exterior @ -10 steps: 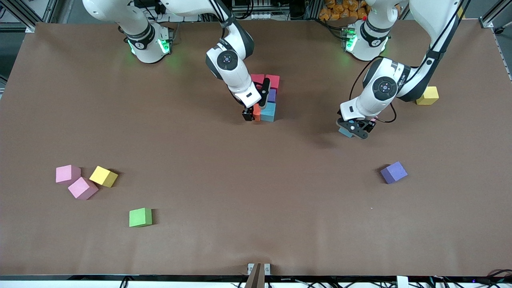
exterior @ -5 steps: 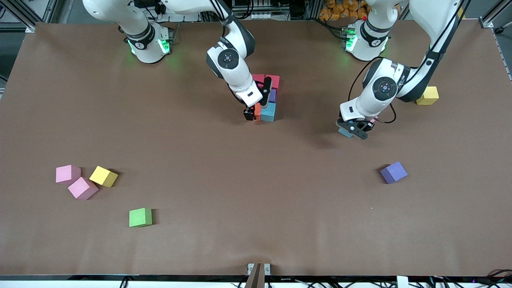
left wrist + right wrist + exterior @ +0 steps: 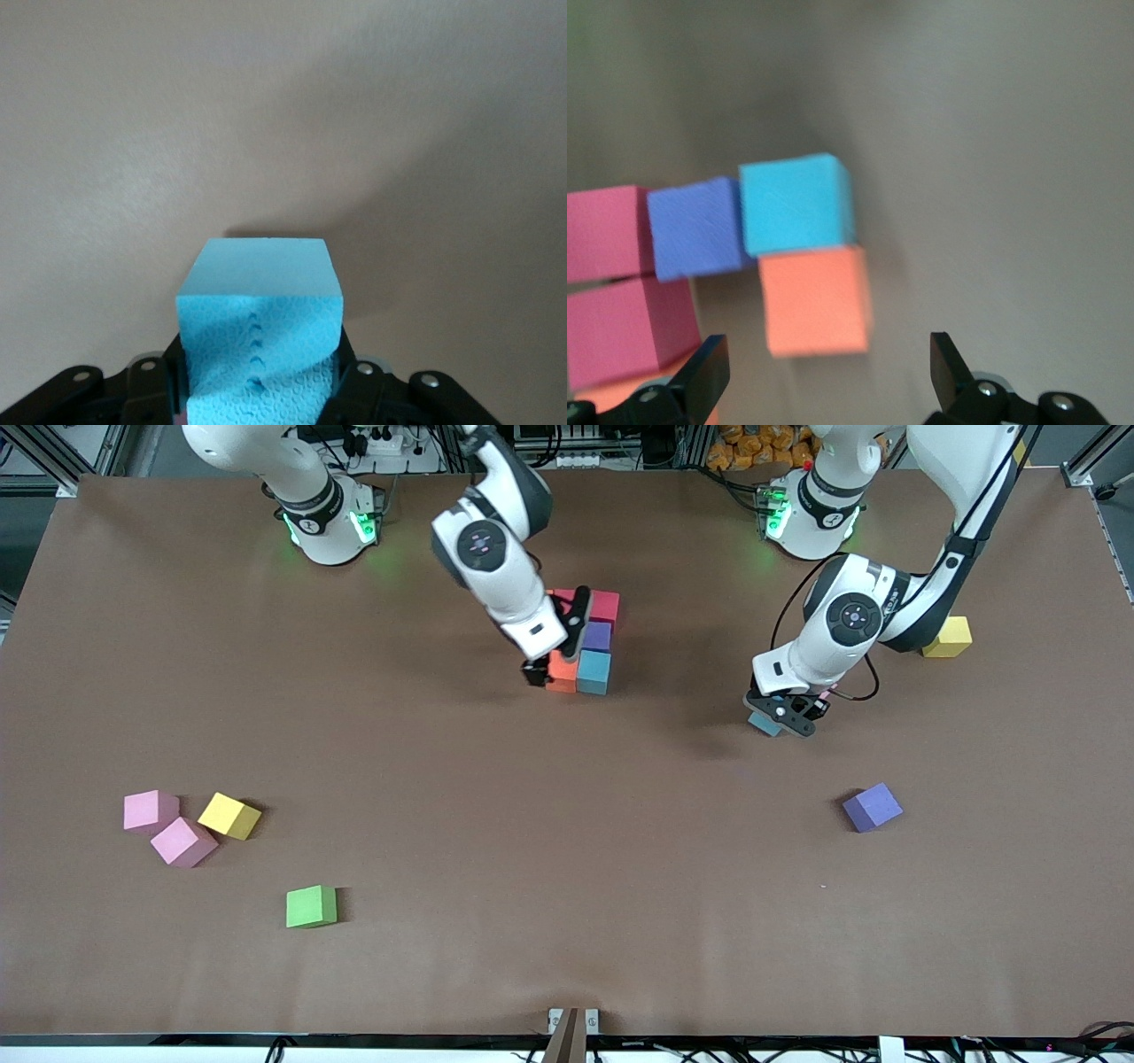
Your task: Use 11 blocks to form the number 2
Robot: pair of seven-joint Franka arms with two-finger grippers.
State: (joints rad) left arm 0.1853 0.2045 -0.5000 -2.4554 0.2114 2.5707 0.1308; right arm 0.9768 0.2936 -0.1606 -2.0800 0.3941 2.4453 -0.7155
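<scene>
Left end effector (image 3: 783, 716): pinching 1 light blue block (image 3: 259, 332) at the tabletop (image 3: 567, 850). Right end effector (image 3: 556, 638): fingers spread, above the orange block (image 3: 815, 301) of the cluster.

crimson blocks (image 3: 607, 283): blurred, cut by edge | orange block (image 3: 815, 301): blurred

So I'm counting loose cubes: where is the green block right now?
The green block sits alone on the table toward the right arm's end, nearer the front camera than the yellow block and two pink blocks.
</scene>
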